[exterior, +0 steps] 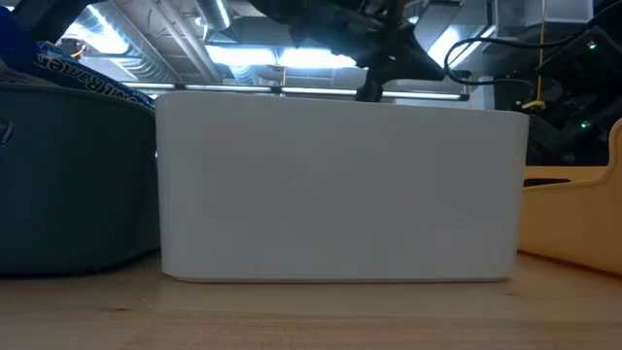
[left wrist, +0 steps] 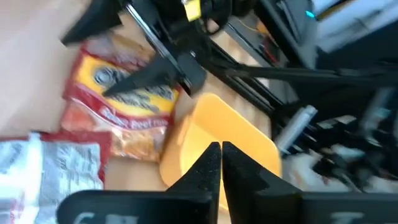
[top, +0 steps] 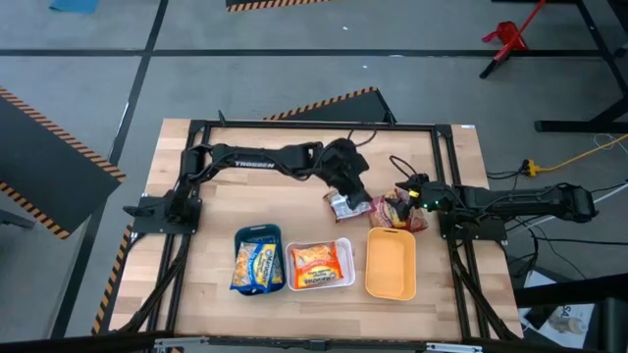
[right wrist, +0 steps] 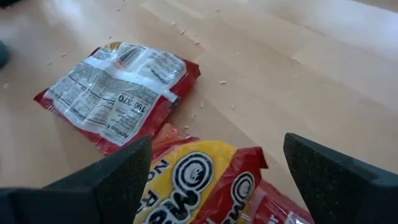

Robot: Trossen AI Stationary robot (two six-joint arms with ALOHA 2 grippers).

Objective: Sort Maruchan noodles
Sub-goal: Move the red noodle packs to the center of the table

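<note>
Three dark red Maruchan packets lie on the table between the arms, two of them overlapping. One lies printed back up. Another lies face up. My right gripper is open and low over the face-up packet, with one finger on each side of it. My left gripper is shut and empty, hovering above the back-up packet. Blue packets lie in the teal tray and an orange packet lies in the white tray. My right gripper comes down over the face-up packet's near end with the fingers spread across it. I cannot tell whether a finger touches the wrapper. The packet lies on the table.
Three trays stand in a row near the table's front edge: teal, white, and orange, which holds nothing. Crumbs lie scattered on the wood. Bare wood lies left of the trays.
</note>
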